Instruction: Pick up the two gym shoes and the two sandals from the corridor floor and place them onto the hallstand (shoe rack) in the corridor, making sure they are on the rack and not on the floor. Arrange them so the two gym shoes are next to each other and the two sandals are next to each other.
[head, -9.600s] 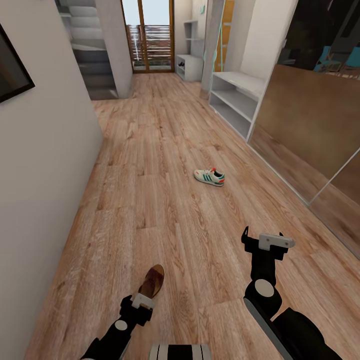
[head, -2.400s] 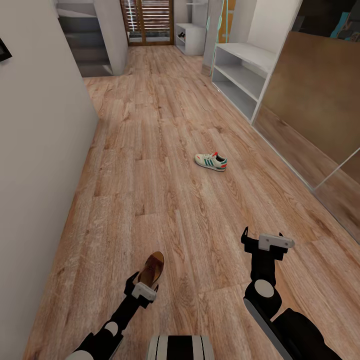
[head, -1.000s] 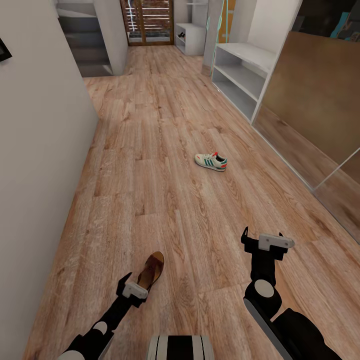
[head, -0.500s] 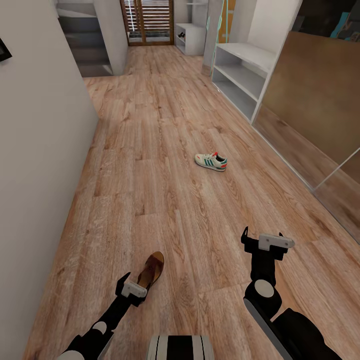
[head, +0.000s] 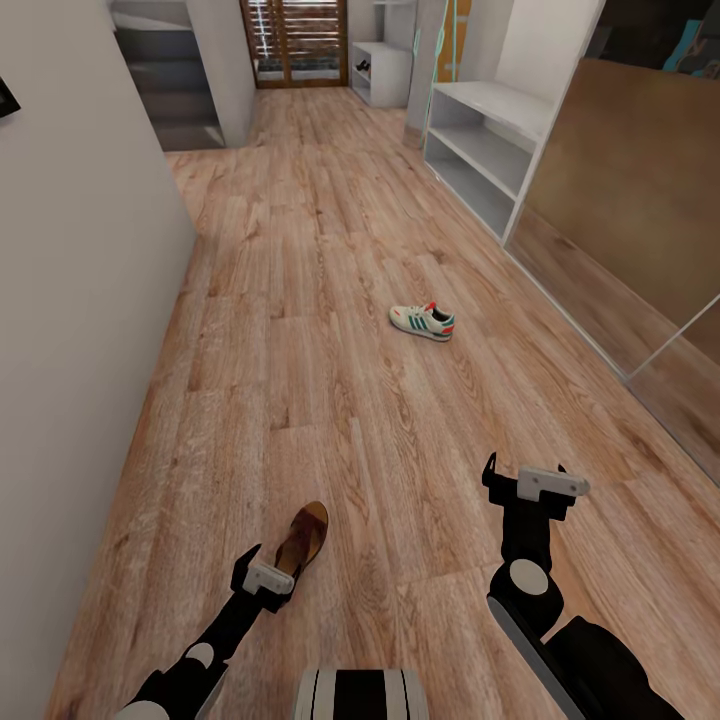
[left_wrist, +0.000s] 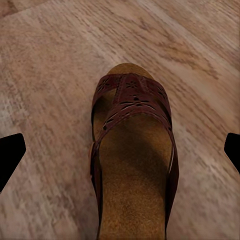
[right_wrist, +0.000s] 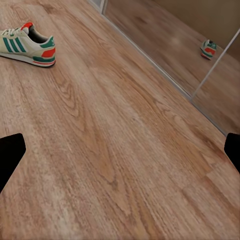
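Floor (head: 330, 330): brown wood planks running down the corridor, grey wall (head: 70, 330) along the left, mirrored sliding doors (head: 620, 220) along the right.

Rack (head: 485, 150): pale grey, low, open shelves, far right against the wall beyond the doors. No shoes seen on it. A second pale shelf unit (head: 382, 72) stands further down by the slatted door (head: 300, 40).

Sneaker (head: 422, 322): cream, green stripes, red heel patch, lying alone on the floor mid-corridor, well apart from the rack and from both arms. Its reflection (right_wrist: 209, 49) shows in the mirror door in the right wrist view.

Sandal (head: 303, 538): dark brown strap, tan footbed, flat on the floor near left, toe pointing away down the corridor.

Left gripper (head: 262, 574): low, over the sandal's heel end, fingers spread wide with the sandal between them; wrist view looks straight along the sandal, not touching it.

Right gripper (head: 525, 483): raised near right, fingers apart, holding nothing, over bare floor.
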